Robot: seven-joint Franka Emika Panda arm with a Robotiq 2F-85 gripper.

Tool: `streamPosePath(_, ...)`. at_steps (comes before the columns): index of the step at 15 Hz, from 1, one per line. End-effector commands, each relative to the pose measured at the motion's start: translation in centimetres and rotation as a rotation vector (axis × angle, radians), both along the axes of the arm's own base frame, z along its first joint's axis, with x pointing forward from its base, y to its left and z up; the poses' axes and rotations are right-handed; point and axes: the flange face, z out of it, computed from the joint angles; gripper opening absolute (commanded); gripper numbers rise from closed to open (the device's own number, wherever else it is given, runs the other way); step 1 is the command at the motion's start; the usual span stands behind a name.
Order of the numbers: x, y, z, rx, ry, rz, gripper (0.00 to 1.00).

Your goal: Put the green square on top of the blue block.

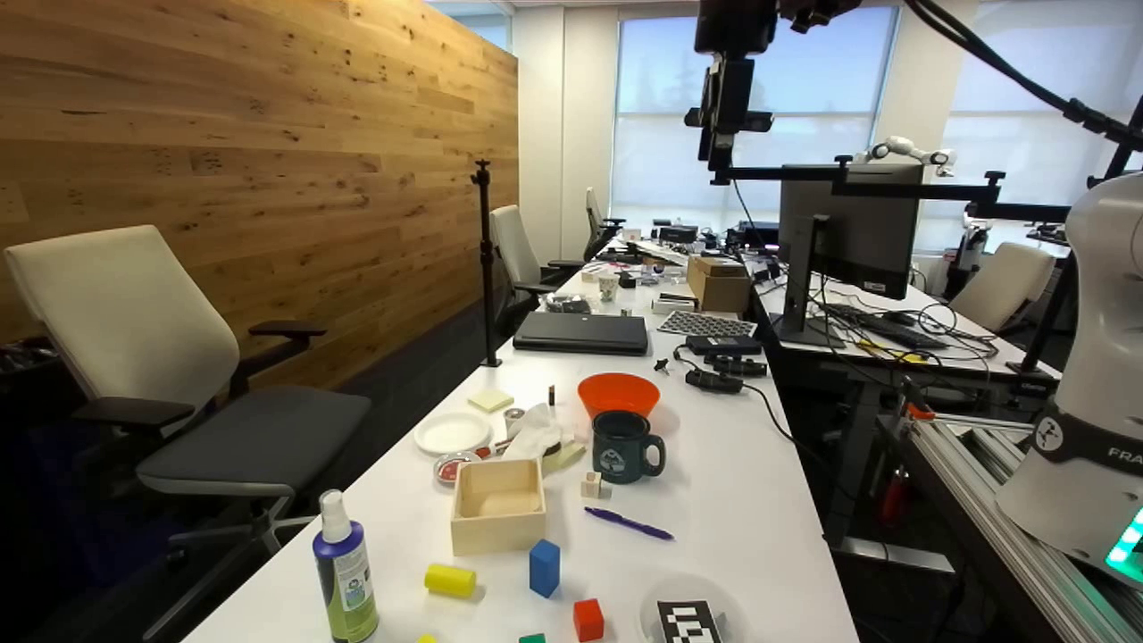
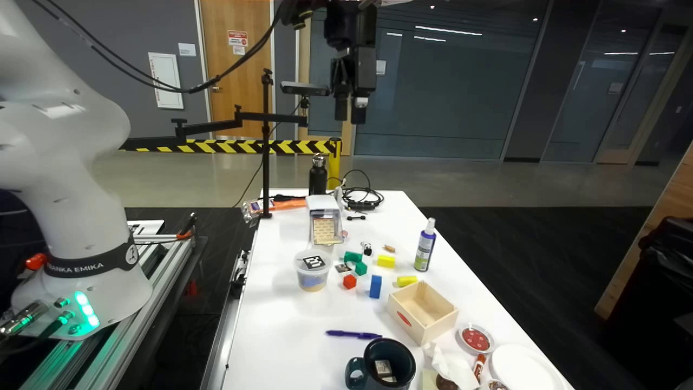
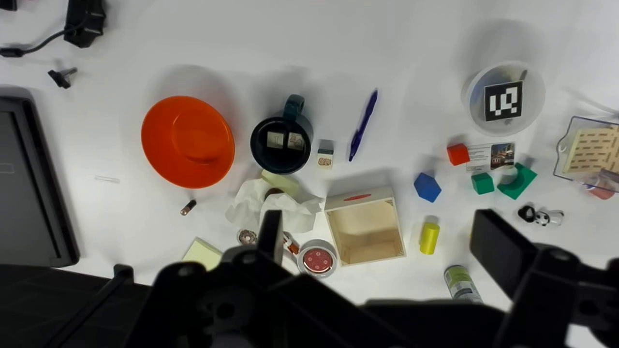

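The green square (image 3: pixel 482 183) is a small green cube on the white table, between a red block and a green arch block. It also shows in an exterior view (image 2: pixel 361 268); its top edge shows at the bottom of an exterior view (image 1: pixel 532 638). The blue block (image 3: pixel 427 187) stands upright on the table near it, apart from it, and shows in both exterior views (image 1: pixel 545 568) (image 2: pixel 375 287). Nothing is on top of it. My gripper (image 3: pixel 378 232) is open and empty, high above the table in both exterior views (image 1: pixel 717 161) (image 2: pixel 350 116).
Near the blocks are a red block (image 3: pixel 458 154), a green arch block (image 3: pixel 524 181), a yellow cylinder (image 3: pixel 429 238), a wooden box (image 3: pixel 365 227), a lidded tub (image 3: pixel 532 96) and a spray bottle (image 2: pixel 425 246). A dark mug (image 3: pixel 281 145), an orange bowl (image 3: pixel 187 141) and a pen (image 3: pixel 362 125) lie further off.
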Motion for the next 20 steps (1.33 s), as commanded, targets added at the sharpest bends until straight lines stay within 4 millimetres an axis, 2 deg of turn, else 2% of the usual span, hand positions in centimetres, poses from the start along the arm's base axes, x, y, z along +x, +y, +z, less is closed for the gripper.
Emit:
streamPosePath(1,2.4,-0.3,1.3,-0.033,-0.05,0.075,1.0)
streamPosePath(5,5.2,0.3,2.0,-0.047,-0.101,0.177,1.0)
streamPosePath(11,8.9,2.5,2.2,-0.038,-0.148,0.344,1.0)
streamPosePath(15,10.5,3.7,2.2,-0.031,-0.143,0.433,1.0)
streamPosePath(20,11.6,4.0,2.4,-0.038,-0.114,0.527,1.0)
